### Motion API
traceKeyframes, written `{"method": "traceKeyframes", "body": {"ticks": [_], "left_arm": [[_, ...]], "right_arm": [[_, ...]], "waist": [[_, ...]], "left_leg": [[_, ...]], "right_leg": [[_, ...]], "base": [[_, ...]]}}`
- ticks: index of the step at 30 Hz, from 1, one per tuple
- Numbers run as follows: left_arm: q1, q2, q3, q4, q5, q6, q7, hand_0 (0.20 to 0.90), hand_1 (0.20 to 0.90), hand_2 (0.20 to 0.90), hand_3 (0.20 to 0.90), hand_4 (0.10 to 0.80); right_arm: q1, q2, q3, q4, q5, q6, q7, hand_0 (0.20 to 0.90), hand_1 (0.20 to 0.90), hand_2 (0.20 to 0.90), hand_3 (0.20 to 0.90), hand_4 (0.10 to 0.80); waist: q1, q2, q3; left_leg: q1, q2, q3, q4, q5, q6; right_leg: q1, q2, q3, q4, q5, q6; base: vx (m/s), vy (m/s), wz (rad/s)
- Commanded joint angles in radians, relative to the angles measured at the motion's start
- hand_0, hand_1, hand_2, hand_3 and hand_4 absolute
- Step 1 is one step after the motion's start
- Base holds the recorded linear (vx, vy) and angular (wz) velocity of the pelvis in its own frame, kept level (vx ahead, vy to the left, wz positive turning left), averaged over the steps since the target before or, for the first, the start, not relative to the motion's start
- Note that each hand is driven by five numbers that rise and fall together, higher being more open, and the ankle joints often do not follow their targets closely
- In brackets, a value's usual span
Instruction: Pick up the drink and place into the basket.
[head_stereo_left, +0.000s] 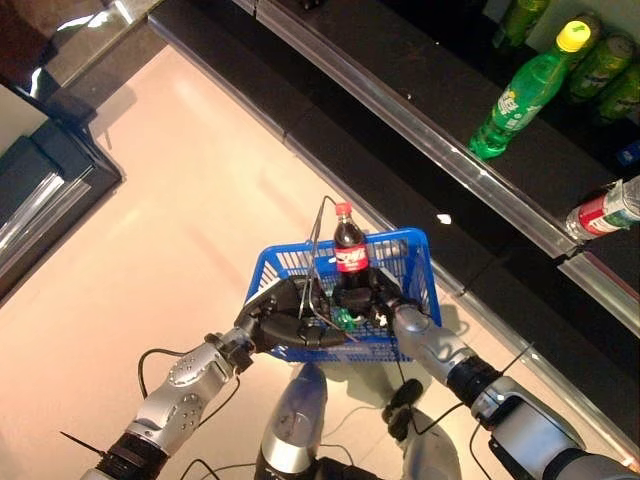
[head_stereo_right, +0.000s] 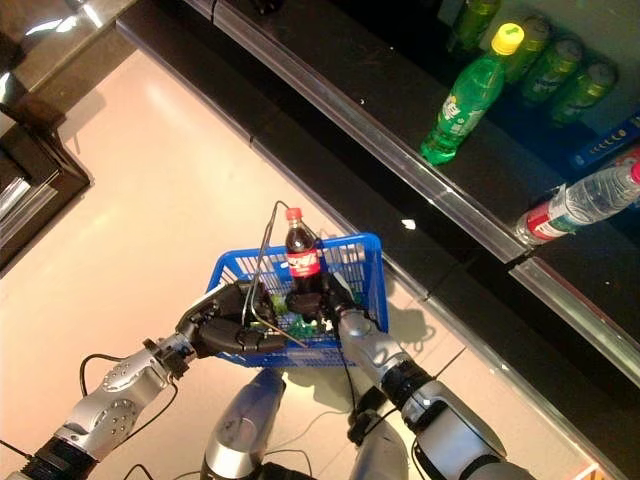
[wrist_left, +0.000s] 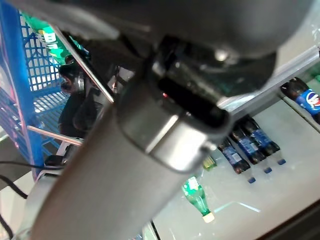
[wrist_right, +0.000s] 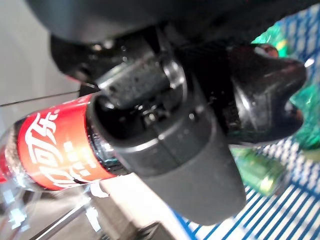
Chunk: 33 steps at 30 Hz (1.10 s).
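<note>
Nearest the camera, the left hand (head_stereo_left: 285, 318) is curled round the wire handle (head_stereo_left: 318, 255) of the blue basket (head_stereo_left: 412, 262), carrying it in front of the robot above the pale floor (head_stereo_left: 180, 200). Just to its right the right hand (head_stereo_left: 368, 296) grips the cola bottle (head_stereo_left: 349, 252) by its lower body, fingers and thumb wrapped round it below the red label, as the right wrist view shows. The bottle stands upright with its red cap up, its base down inside the basket between the blue mesh walls, the thin wire handle rising just beside it on the left. Green packaged items (wrist_right: 260, 170) already lie on the basket's floor, under and beside the hand; what they are cannot be told.

Further right and beyond the basket, a dark shelf (head_stereo_left: 400, 60) with a metal front rail (head_stereo_left: 440, 150) runs diagonally across. On it stands a green bottle with a yellow cap (head_stereo_left: 525, 90), with green cans (head_stereo_left: 610, 65) behind it. Lower on the right, a clear bottle with a red label (head_stereo_left: 605, 212) stands upright.
</note>
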Motion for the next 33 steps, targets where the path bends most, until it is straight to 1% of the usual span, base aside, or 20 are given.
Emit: {"method": "traceKeyframes", "body": {"ticks": [1,5,7,9,10,15,17,20,21,24,27,30,33], "left_arm": [[-0.126,-0.075,0.081,-0.478,-0.185,-0.168,-0.206,0.3,0.3,0.3,0.2,0.1],[-0.133,-0.081,0.083,-0.489,-0.174,-0.158,-0.194,0.3,0.3,0.3,0.2,0.1],[-0.129,-0.084,0.094,-0.496,-0.178,-0.146,-0.197,0.3,0.3,0.3,0.2,0.1],[-0.125,-0.09,0.096,-0.499,-0.176,-0.14,-0.201,0.3,0.3,0.3,0.2,0.1],[-0.12,-0.095,0.098,-0.508,-0.17,-0.133,-0.201,0.3,0.3,0.3,0.2,0.1],[-0.123,-0.099,0.099,-0.522,-0.17,-0.106,-0.207,0.3,0.3,0.3,0.2,0.1],[-0.127,-0.103,0.098,-0.528,-0.165,-0.097,-0.199,0.3,0.3,0.3,0.2,0.1],[-0.132,-0.11,0.1,-0.531,-0.161,-0.087,-0.186,0.3,0.3,0.3,0.2,0.1],[-0.133,-0.111,0.101,-0.532,-0.161,-0.087,-0.186,0.3,0.3,0.3,0.2,0.1],[-0.128,-0.119,0.102,-0.538,-0.158,-0.081,-0.185,0.3,0.3,0.3,0.2,0.1],[-0.124,-0.126,0.1,-0.543,-0.15,-0.082,-0.185,0.3,0.3,0.3,0.2,0.1],[-0.127,-0.13,0.093,-0.547,-0.141,-0.084,-0.18,0.3,0.3,0.3,0.2,0.1],[-0.127,-0.132,0.095,-0.551,-0.141,-0.081,-0.176,0.3,0.3,0.3,0.2,0.1]], "right_arm": [[-0.072,0.088,0.04,-0.009,0.02,-0.025,0.078,0.3,0.3,0.3,0.2,0.1],[-0.051,0.125,0.029,0.116,0.061,0.005,0.13,0.3,0.3,0.3,0.2,0.1],[-0.045,0.14,0.019,0.163,0.055,0.023,0.164,0.3,0.3,0.3,0.2,0.1],[-0.044,0.147,0.022,0.19,0.032,0.032,0.188,0.3,0.3,0.3,0.2,0.1],[-0.043,0.15,0.029,0.201,0.005,0.051,0.209,0.3,0.3,0.3,0.2,0.1],[-0.057,0.153,0.046,0.265,-0.067,0.105,0.227,0.3,0.3,0.3,0.2,0.1],[-0.071,0.157,0.047,0.295,-0.113,0.124,0.242,0.3,0.3,0.3,0.2,0.1],[-0.086,0.158,0.067,0.339,-0.252,0.124,0.264,0.3,0.3,0.3,0.2,0.1],[-0.087,0.158,0.068,0.341,-0.26,0.123,0.266,0.3,0.3,0.3,0.2,0.1],[-0.075,0.153,0.095,0.345,-0.391,0.141,0.284,0.3,0.3,0.3,0.2,0.1],[-0.064,0.153,0.114,0.371,-0.482,0.151,0.298,0.3,0.3,0.3,0.2,0.1],[-0.063,0.155,0.123,0.408,-0.56,0.185,0.305,0.3,0.3,0.3,0.2,0.1],[-0.073,0.153,0.125,0.443,-0.655,0.193,0.312,0.3,0.3,0.3,0.2,0.1]], "waist": [[0.004,-0.024,-0.092],[0.007,-0.029,-0.082],[0.01,-0.029,-0.077],[0.013,-0.027,-0.073],[0.015,-0.026,-0.071],[0.024,-0.023,-0.065],[0.026,-0.024,-0.063],[0.026,-0.022,-0.061],[0.026,-0.022,-0.06],[0.025,-0.02,-0.059],[0.024,-0.017,-0.056],[0.025,-0.014,-0.053],[0.027,-0.014,-0.05]], "left_leg": [[-0.061,-0.01,0.046,0.105,-0.019,0.027],[-0.062,-0.005,0.051,0.097,-0.017,0.029],[-0.064,-0.005,0.051,0.096,-0.016,0.028],[-0.063,-0.004,0.049,0.094,-0.014,0.028],[-0.061,-0.004,0.048,0.091,-0.013,0.028],[-0.063,-0.005,0.043,0.086,-0.007,0.029],[-0.065,-0.006,0.043,0.087,-0.006,0.029],[-0.067,-0.007,0.044,0.084,-0.003,0.029],[-0.067,-0.007,0.044,0.084,-0.003,0.029],[-0.068,-0.007,0.046,0.081,-0.001,0.031],[-0.07,-0.008,0.047,0.077,0.002,0.034],[-0.075,-0.009,0.046,0.075,0.004,0.035],[-0.077,-0.007,0.047,0.074,0.005,0.036]], "right_leg": [[0.041,-0.022,-0.004,-0.027,0.051,-0.032],[0.036,-0.016,0.002,-0.028,0.051,-0.034],[0.033,-0.013,0.005,-0.027,0.051,-0.035],[0.033,-0.013,0.006,-0.028,0.052,-0.036],[0.033,-0.012,0.005,-0.028,0.053,-0.036],[0.031,-0.012,0.0,-0.026,0.055,-0.036],[0.027,-0.012,0.001,-0.023,0.056,-0.037],[0.02,-0.01,0.004,-0.02,0.058,-0.037],[0.02,-0.01,0.004,-0.02,0.058,-0.037],[0.015,-0.011,0.008,-0.019,0.059,-0.036],[0.009,-0.012,0.009,-0.018,0.061,-0.033],[0.002,-0.013,0.009,-0.016,0.064,-0.032],[-0.003,-0.012,0.009,-0.014,0.065,-0.032]], "base": [[0.011,-0.049,0.02],[0.009,-0.046,0.01],[0.0,-0.017,0.0],[0.0,0.0,0.0],[0.0,0.0,0.0],[0.005,-0.013,0.0],[0.0,0.0,0.0],[0.0,0.0,0.0],[0.0,0.0,0.0],[0.0,0.0,0.0],[0.0,0.0,0.0],[0.0,0.0,0.0],[0.0,0.0,0.0]]}}
